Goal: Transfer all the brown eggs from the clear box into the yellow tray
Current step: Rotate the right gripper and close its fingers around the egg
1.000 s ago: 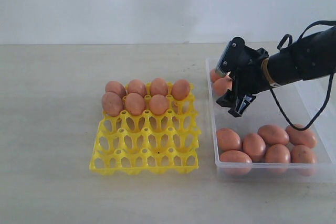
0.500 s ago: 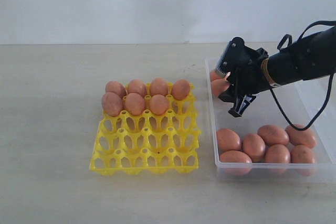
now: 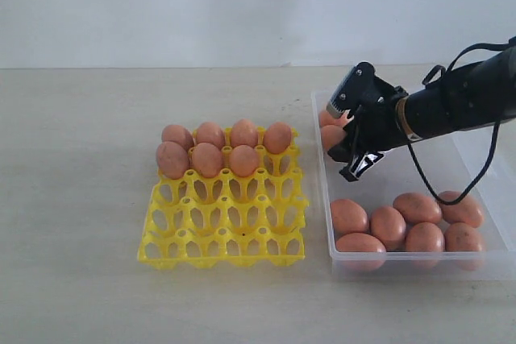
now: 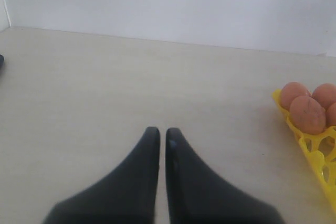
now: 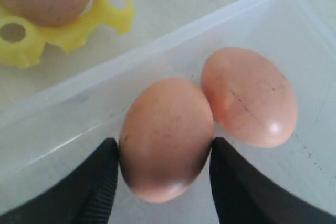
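Right gripper [image 3: 347, 149] grasping a brown egg [image 3: 330, 136], far-left corner of frosted clear box [image 3: 324, 191].
Exterior: seven smooth oval eggs [image 3: 218, 147] sit in far rows of openwork yellow tray [image 3: 226, 227]. Left wrist: left gripper [image 4: 163, 136] clenched, empty. Right wrist: fingers [image 5: 100, 177] press both egg sides; neighbour egg [image 5: 249, 95] touching.

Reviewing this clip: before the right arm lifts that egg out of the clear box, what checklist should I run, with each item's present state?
1. Right gripper closed on the gripped egg, touching both its sides: ok.
2. Gripped egg free of others: not ok. The neighbouring egg touches it and may roll when it lifts.
3. Gripped egg already off the clear box floor: cannot tell.
4. Free cup in the yellow tray, at the right end of the second row: ok.
5. Left gripper out of the way, shut over the table, apart from the tray: ok.
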{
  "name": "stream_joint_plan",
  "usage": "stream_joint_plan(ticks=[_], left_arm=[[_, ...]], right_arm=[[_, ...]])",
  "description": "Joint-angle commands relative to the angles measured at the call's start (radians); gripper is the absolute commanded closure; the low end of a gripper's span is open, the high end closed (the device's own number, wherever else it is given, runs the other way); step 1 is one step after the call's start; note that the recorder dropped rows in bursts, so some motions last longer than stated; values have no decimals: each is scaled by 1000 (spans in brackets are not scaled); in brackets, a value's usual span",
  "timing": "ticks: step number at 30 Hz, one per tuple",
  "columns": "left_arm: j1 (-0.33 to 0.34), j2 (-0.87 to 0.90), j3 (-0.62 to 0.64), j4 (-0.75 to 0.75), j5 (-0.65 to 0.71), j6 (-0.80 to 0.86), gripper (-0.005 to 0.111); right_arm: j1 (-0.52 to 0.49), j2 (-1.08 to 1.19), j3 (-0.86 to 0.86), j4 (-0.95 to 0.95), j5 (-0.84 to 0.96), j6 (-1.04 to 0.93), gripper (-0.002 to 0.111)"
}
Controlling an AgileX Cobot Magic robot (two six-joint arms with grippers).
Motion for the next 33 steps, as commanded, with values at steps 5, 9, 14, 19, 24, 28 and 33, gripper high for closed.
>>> stream_joint_plan(ticks=[5,9,14,19,24,28,33], left_arm=[[3,-3,4,-1,-2,4,103],[3,-3,4,-1,-2,4,103],[3,-3,4,-1,-2,4,103],[3,-3,4,-1,-2,4,103],[3,-3,4,-1,-2,4,103],[3,-3,4,-1,-2,4,103],[3,-3,4,-1,-2,4,103]], right_arm=[[-4,1,-4,67,-21,-29,46],[-4,1,-4,158,-21,-29,55],[-4,1,-4,166,-28,-18,82],[-4,1,-4,166,-28,6,86],[-4,-8,-4,164,-28,43,86],[-4,-32,-4,149,-19,142,86],[-4,-57,-4,27,3,289,86]])
